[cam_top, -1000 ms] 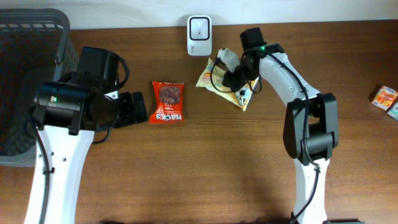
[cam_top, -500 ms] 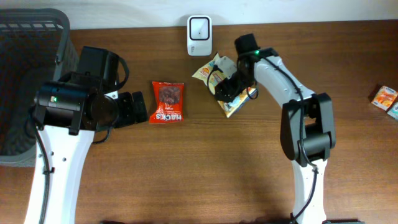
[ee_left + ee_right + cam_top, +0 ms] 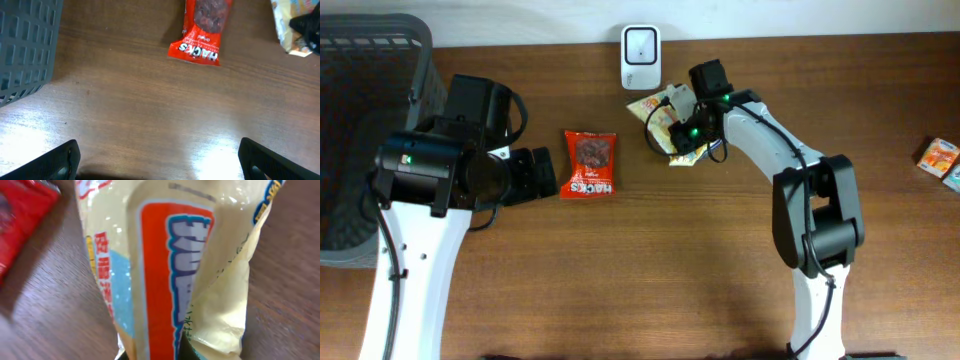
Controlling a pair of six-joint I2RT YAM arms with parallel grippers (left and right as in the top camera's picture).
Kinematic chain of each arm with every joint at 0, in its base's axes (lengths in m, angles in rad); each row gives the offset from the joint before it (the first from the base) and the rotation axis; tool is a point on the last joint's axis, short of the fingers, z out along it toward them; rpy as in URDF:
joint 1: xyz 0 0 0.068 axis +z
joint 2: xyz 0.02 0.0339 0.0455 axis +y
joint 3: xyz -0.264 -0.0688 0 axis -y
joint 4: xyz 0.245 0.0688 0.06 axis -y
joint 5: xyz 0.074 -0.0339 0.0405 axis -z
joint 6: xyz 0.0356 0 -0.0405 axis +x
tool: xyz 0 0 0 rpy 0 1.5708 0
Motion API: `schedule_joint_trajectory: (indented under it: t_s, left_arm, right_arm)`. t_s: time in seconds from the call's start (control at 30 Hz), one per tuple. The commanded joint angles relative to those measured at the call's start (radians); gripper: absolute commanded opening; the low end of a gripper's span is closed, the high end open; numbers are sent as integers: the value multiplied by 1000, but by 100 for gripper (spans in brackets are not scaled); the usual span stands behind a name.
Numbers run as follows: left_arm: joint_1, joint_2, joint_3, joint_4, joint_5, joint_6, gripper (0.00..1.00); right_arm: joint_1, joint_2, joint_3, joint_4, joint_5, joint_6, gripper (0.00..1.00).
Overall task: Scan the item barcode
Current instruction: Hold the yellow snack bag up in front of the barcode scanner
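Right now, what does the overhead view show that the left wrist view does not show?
Only the overhead view shows the white scanner at the far edge, the right gripper shut on the yellow snack packet near it, and the small boxes at the right edge. Only the left wrist view shows plainly that the left gripper is open, its fingers wide apart over bare wood. Both views show the red HACKS packet, the grey basket, the wooden table and part of the yellow snack packet.

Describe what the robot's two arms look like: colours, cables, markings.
Both the left arm and right arm have white links with bulky black joint housings, a small green light on each, and black cables near the wrists.
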Motion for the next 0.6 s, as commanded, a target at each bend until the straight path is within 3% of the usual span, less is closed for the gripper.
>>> schedule_joint_trajectory:
  t_s: [0.0, 0.1, 0.2, 0.43, 0.57]
  left_arm:
    - [2, -4, 4, 2, -11, -9, 99]
    - [2, -4, 4, 2, -11, -9, 99]
    - [2, -4, 4, 2, -11, -9, 99]
    - [2, -4, 4, 2, -11, -9, 99]
    - [2, -4, 4, 2, -11, -9, 99]
  right_arm:
    - [8, -145, 68, 56, -9, 50, 4]
    - [13, -160, 67, 167, 6, 58, 4]
    - [13, -135, 67, 338, 90, 154, 4]
    - [84, 23, 67, 582, 90, 229, 4]
    - [117, 46, 67, 644, 304, 229, 4]
